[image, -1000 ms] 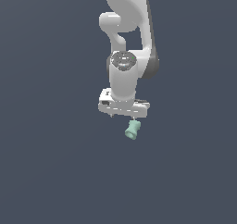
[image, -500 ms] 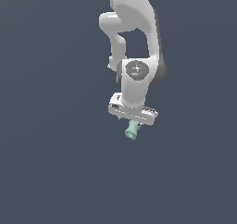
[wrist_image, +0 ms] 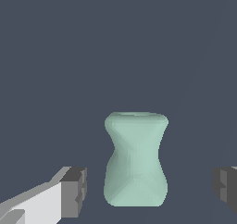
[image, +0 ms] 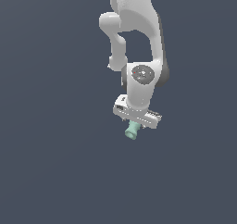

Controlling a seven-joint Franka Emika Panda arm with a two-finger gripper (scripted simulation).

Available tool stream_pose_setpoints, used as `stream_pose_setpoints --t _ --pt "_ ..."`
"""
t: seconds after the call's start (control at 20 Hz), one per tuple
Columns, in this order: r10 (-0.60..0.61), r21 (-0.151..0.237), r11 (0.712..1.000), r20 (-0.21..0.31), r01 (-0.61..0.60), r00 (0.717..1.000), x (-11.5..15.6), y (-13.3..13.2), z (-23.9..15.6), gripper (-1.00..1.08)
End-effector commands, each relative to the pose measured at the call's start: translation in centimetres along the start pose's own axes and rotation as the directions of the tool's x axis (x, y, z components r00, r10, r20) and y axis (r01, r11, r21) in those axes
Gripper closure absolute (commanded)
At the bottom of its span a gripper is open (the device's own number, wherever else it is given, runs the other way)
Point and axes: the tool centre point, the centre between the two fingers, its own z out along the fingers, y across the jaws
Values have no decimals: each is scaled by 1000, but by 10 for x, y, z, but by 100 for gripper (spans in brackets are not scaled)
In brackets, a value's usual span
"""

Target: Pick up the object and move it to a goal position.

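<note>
Gripper is spread wide, pads clear of the object; centre on its narrow waist, then close evenly.

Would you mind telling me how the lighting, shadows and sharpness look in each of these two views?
Exterior view: flat, even lighting, soft shading on the white arm, no cast shadows or glare, slightly soft edges. Wrist view: sharp, with faceted shading on the mint-green spool and the dark-tipped fingers; nothing blurred.
</note>
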Motion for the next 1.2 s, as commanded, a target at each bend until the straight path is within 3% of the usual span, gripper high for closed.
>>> stream_pose_setpoints --t 0.0,0.95,1.0,1.15 --pt "9 0 1000 -1 -9 1000 0 -1 1 -92" --pt "9 0 1000 -1 -9 1000 0 -1 51 -92" --pt "9 0 1000 -1 -9 1000 0 -1 51 108" --pt "9 0 1000 -1 -9 1000 0 -1 51 108"
